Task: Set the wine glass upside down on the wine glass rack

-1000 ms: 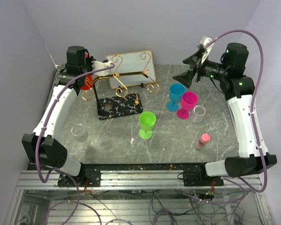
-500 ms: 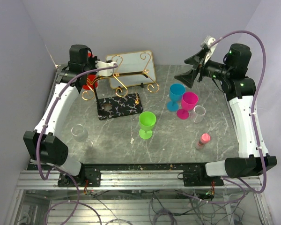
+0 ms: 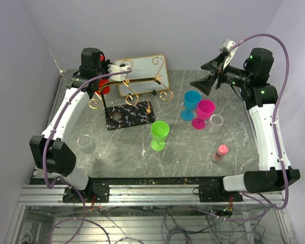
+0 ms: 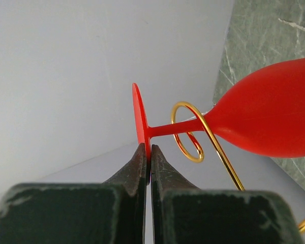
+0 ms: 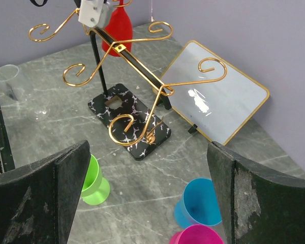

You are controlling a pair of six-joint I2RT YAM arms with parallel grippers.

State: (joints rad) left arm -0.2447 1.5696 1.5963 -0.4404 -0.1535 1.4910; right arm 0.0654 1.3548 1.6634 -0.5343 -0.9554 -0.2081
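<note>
**A:** Item one, left of the wine glass rack (image 3: 137, 81)?

**B:** A clear glass (image 3: 85, 144) is standing left of the rack, nearer the arm bases.

**A:** At the rack's left scroll end?

**B:** The left gripper (image 4: 148, 155) is pinching the foot disc of the red wine glass (image 4: 269, 114), jaws nearly together. The glass is hanging bowl-down, and its stem is crossing a gold curl. I cannot tell whether it is touching the wire.

**A:** Behind the rack?

**B:** A gold-rimmed white tray (image 3: 147, 63) is standing propped at a tilt.

**A:** Right of the rack?

**B:** A green glass (image 3: 159, 133), blue glass (image 3: 191, 104), magenta glass (image 3: 205, 112), small clear glass (image 3: 216, 123) and pink bottle (image 3: 221, 151) are standing there. The right gripper (image 3: 204, 75) is hovering raised, right of the rack, with its jaws spread wide and gripping nothing.
</note>
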